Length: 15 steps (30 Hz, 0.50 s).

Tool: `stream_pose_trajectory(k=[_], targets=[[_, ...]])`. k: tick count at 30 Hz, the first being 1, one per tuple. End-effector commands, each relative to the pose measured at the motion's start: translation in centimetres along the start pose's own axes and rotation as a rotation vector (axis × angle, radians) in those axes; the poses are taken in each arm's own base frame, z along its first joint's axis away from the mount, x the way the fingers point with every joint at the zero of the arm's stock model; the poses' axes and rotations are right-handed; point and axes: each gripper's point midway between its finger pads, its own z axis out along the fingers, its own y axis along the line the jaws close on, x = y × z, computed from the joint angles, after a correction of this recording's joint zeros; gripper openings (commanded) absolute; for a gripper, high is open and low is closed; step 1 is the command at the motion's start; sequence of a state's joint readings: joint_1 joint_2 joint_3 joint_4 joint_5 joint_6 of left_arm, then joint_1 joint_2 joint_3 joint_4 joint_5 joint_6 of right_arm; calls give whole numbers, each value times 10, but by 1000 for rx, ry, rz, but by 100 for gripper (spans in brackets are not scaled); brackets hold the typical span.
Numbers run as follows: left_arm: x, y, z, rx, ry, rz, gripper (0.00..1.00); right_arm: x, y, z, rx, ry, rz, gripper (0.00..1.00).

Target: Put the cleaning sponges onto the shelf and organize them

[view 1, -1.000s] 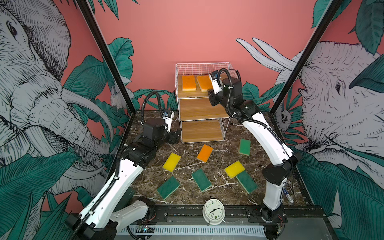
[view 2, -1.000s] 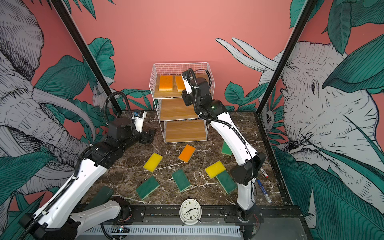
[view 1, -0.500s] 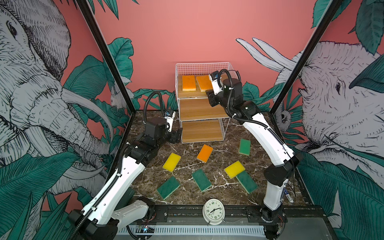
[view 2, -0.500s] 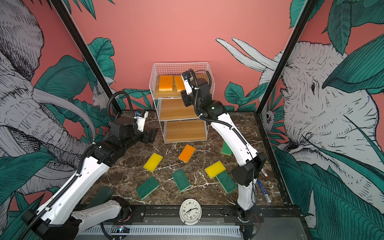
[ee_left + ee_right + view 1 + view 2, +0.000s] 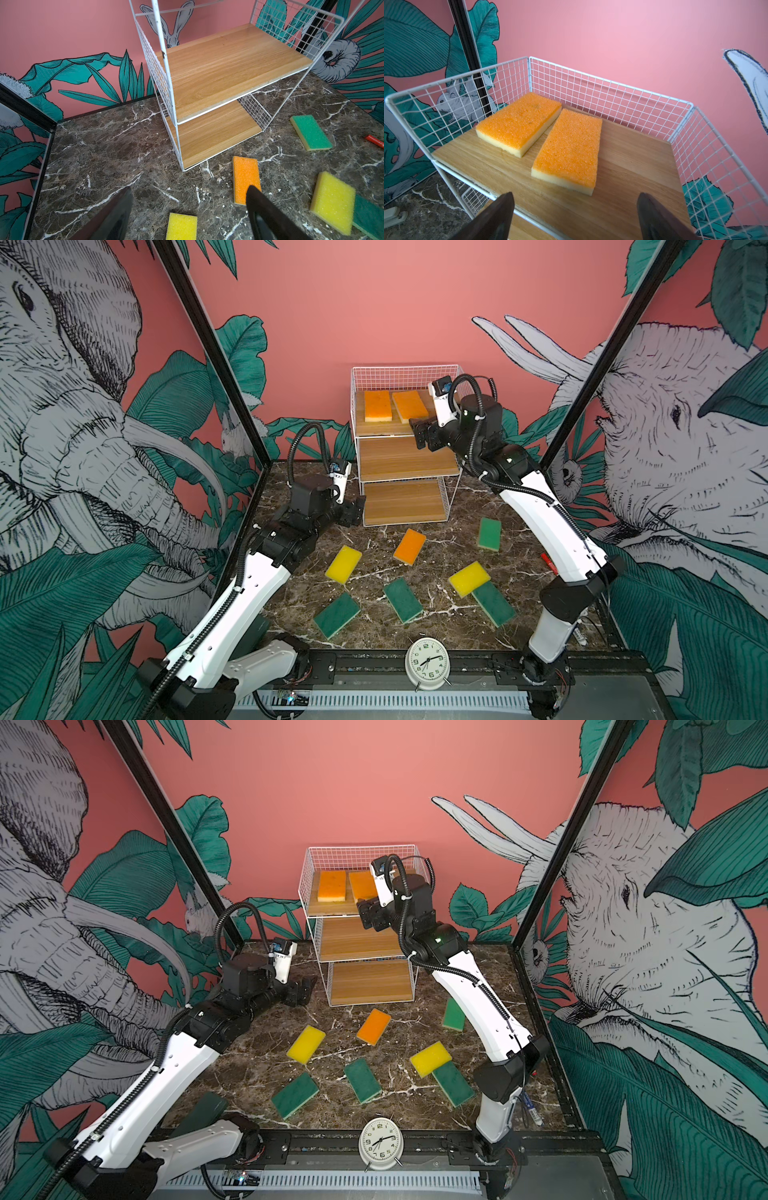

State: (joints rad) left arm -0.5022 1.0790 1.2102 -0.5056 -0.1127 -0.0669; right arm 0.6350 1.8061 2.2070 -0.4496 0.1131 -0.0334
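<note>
The shelf (image 5: 407, 458) stands at the back. Two orange sponges (image 5: 519, 122) (image 5: 569, 149) lie side by side on its top tier (image 5: 377, 405) (image 5: 409, 405). My right gripper (image 5: 419, 433) (image 5: 574, 212) hangs open and empty just in front of that tier. On the marble lie one orange sponge (image 5: 409, 546), two yellow ones (image 5: 343, 564) (image 5: 469, 578) and several dark green ones (image 5: 402, 599). My left gripper (image 5: 357, 510) (image 5: 189, 207) is open and empty, low beside the bottom tier, above a yellow sponge (image 5: 181, 226).
A white alarm clock (image 5: 427, 663) stands at the front edge. A red pen (image 5: 548, 563) lies by the right arm. One green sponge (image 5: 493, 603) is partly under a yellow one. Black frame posts (image 5: 216, 356) flank the shelf.
My right gripper has opened and let go of the second orange sponge, which now rests on the top tier. The left gripper has crept slightly toward the shelf.
</note>
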Motion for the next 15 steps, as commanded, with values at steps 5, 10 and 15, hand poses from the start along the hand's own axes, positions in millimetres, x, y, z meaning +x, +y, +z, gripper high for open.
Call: stream_pose_trajectory(k=[5,10,15], targets=[[-18,2,-15,2,-68,-14,86,2,10,15,-35,23,11,99],[-18,1,-14,5,-69,-13,86,10,12,20,-41,54,10,99],[-19,1,-14,6,-70,-11,86,10,10,22,-32,55,11,99]])
